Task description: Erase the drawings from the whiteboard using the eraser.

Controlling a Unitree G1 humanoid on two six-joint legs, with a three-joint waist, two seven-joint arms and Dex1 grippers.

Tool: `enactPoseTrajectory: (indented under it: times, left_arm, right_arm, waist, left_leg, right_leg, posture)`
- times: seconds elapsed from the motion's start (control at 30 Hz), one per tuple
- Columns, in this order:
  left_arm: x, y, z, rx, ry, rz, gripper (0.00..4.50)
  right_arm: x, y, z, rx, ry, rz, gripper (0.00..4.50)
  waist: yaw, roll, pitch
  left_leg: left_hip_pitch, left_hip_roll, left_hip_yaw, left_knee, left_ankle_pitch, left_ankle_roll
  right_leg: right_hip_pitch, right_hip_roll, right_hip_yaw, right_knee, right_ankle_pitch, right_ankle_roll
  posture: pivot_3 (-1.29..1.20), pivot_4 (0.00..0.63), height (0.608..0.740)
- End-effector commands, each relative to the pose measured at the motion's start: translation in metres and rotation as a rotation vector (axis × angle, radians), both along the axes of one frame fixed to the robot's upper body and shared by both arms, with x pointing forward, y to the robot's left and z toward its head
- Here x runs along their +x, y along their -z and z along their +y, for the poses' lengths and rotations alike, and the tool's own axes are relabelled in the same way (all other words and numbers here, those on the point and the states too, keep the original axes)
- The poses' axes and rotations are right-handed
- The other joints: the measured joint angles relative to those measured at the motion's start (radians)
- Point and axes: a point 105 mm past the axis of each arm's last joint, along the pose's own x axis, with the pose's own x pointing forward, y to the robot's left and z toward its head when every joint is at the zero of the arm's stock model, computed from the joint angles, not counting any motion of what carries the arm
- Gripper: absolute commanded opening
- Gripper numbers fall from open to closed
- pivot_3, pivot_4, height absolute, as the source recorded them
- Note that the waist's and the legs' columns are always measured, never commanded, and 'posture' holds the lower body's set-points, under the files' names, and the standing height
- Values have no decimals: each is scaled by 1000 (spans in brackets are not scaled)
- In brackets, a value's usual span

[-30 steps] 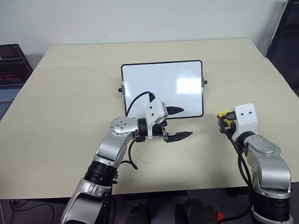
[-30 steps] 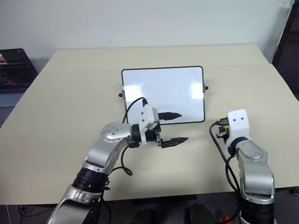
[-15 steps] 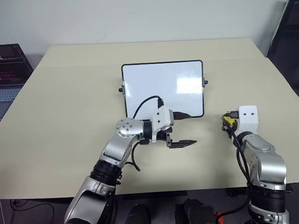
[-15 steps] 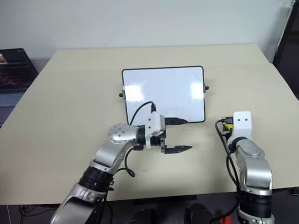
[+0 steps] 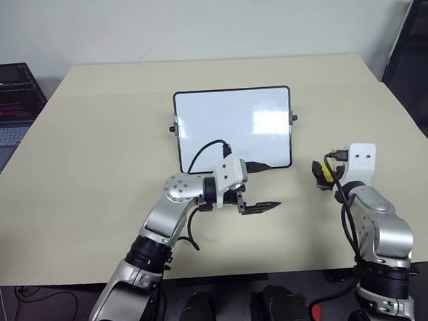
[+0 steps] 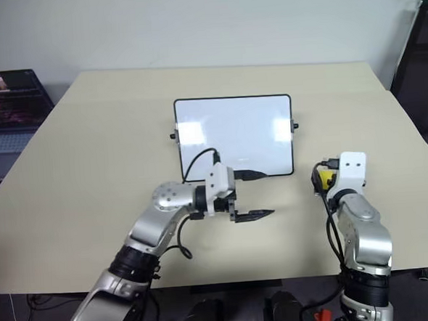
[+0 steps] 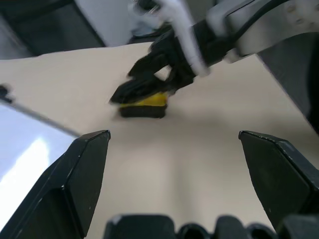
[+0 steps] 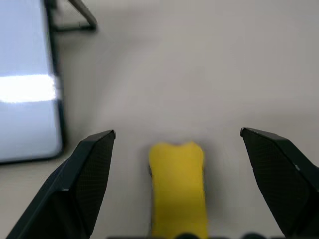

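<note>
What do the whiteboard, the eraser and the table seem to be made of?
Whiteboard: glossy white panel, probably coated, given its bright glare patches; thin black frame, likely plastic.
Eraser: matte yellow block, plastic or foam, on a dark underside, perhaps felt.
Table: smooth beige top, probably laminate.

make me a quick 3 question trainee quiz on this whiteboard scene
1. True or false: the right claw is clamped on the eraser.
2. Which side of the whiteboard does the eraser lie on: A the robot's left, B the robot's right, C on top of it?
3. Fill in: the left claw is ____ (open/shut).

Key: 1 false, its fingers stand wide apart either side of the eraser. 2 B. 3 open.
</note>
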Motion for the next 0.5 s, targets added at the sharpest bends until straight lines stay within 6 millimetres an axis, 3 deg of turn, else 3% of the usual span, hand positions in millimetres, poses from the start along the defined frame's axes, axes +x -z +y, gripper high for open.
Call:
enactPoseTrajectory:
  times: [0.03, 0.13, 0.23, 0.4, 0.5]
  left_arm:
    - [13, -21, 38, -121, -268, 5, 4500]
    - [20, -17, 74, -191, -568, 36, 4500]
    - [11, -10, 97, -257, -764, 61, 4500]
    - [-8, 5, 127, -319, -1059, 41, 4500]
    - [-11, 7, 131, -314, -1111, -16, 4500]
  right_arm:
    - [-12, -28, 23, -78, -155, -114, 4457]
    - [-20, -21, 30, -145, -203, -135, 4457]
    - [-24, -22, 33, -177, -199, -221, 4457]
    - [-36, -10, 30, -246, -172, -353, 4457]
    - [-42, 2, 25, -156, -179, -369, 4457]
  waist:
    - [-2, 0, 0]
    - [-2, 0, -1]
    - [1, 0, -1]
    - [12, -1, -1]
    - [15, -1, -1]
  left_leg:
    - [0, 0, 0, 0, 0, 0]
    - [0, 0, -1, 0, 0, 0]
    - [0, -1, -1, 1, 0, 0]
    - [1, -1, 0, 1, 0, 0]
    - [2, 0, -1, 1, 0, 0]
  right_leg:
    - [0, 0, 0, 0, 0, 0]
    - [1, -3, -1, -1, 0, 0]
    - [1, -4, -1, -1, 0, 0]
    - [2, -4, 0, -1, 1, 2]
    - [2, -4, -1, 0, 0, 2]
  posture:
    - [0, 150, 740]
    - [0, 150, 740]
    - [0, 150, 740]
    - [0, 150, 740]
    - [0, 150, 740]
